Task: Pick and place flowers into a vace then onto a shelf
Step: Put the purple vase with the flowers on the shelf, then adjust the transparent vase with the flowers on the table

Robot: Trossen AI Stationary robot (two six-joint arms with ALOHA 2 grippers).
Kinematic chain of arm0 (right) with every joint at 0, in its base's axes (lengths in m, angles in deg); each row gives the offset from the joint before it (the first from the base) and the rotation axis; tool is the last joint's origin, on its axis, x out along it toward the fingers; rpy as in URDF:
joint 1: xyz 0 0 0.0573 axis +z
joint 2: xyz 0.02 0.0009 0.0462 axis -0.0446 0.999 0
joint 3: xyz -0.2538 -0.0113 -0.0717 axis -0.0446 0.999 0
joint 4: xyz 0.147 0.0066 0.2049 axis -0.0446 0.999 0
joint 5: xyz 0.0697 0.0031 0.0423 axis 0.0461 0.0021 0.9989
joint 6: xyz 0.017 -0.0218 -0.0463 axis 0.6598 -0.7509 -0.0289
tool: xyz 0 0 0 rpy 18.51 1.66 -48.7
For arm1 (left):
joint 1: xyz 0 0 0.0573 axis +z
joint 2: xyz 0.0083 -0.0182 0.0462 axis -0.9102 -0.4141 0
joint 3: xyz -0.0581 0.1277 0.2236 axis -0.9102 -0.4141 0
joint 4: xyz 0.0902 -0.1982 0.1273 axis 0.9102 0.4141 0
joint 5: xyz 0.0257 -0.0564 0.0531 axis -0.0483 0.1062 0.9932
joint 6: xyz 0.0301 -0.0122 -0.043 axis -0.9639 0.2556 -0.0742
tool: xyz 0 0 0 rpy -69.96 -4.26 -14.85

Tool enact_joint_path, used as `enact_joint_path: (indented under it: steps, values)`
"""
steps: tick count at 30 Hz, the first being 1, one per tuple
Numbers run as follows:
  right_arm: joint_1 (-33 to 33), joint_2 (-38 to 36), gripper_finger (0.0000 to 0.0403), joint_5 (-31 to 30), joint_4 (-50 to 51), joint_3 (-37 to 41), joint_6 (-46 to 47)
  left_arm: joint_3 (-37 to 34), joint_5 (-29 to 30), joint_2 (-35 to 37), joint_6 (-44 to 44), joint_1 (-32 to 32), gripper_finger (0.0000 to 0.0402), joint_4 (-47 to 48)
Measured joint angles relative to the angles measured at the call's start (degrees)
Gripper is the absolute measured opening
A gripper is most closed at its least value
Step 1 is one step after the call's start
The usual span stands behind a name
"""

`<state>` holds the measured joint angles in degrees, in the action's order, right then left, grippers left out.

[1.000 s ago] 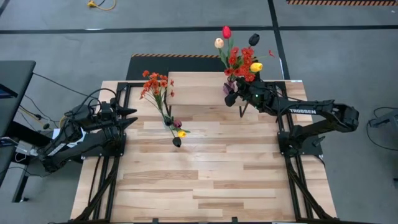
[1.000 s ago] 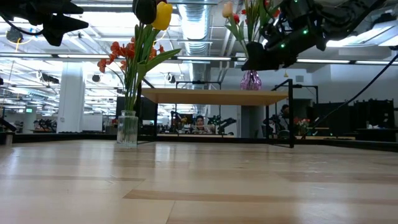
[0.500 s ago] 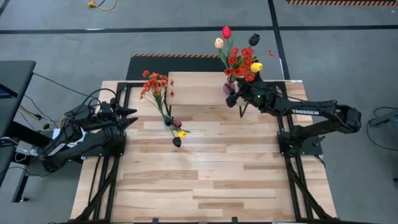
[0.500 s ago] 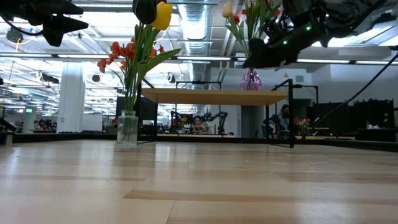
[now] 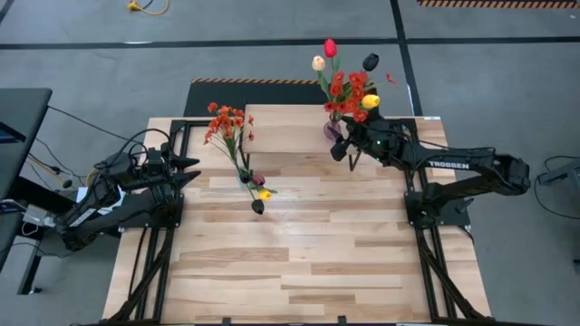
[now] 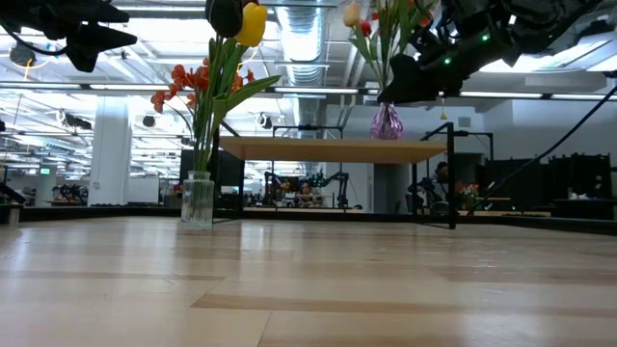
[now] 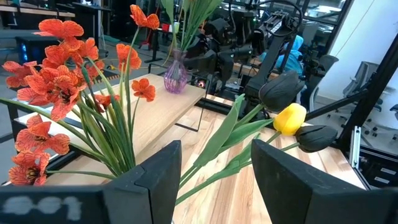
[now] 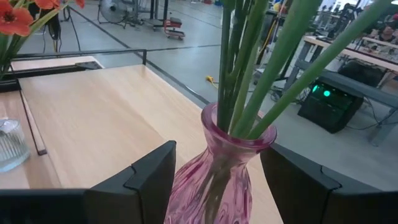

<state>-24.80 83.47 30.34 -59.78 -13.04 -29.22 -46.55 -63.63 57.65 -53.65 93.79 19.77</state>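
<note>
High view: two dark arms are working over a slatted wooden table [image 5: 299, 254]. The shelf [image 5: 281, 127], a light plank riser on thin black legs, is standing along the table's far edge. A pink glass vase [image 5: 332, 129] is resting on the shelf top near its right end, carrying a bunch of the flowers [image 5: 349, 86]: red, cream, yellow and dark tulips with red-orange blossoms.

The right gripper [image 5: 343, 148] is sitting at the shelf's right end, just on the near side of the pink vase. In the right wrist view its two dark fingers [image 8: 146, 177] are standing wide apart on either side of the vase body [image 8: 214, 174], and a gap is showing between each finger and the glass; the claw is open and not clamping anything. Green stems are rising straight out of the vase neck.

Low view: the pink vase [image 6: 388, 122] is standing upright on the shelf plank [image 6: 333, 149], with the right gripper [image 6: 415, 77] hanging above and beside it.

A second, clear glass vase [image 6: 198, 200] is standing on the table itself, just in front of the shelf's left end, holding orange-red sprays [image 5: 225, 125], a yellow tulip [image 7: 290, 118] and dark tulips.

The left gripper [image 5: 192, 169] is waiting at the table's left edge, raised above the surface; its fingers [image 7: 158, 174] are parted and are holding nothing.
</note>
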Motion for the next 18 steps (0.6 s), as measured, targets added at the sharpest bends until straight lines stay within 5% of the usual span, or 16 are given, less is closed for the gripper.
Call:
enact_joint_path:
  steps: [18]
  values:
    - [0.27, -2.08, 0.0229, -2.31, 2.89, 0.00, -0.43, 0.00, 0.01, -0.01, 0.02, 0.00, 0.0183, -0.02]
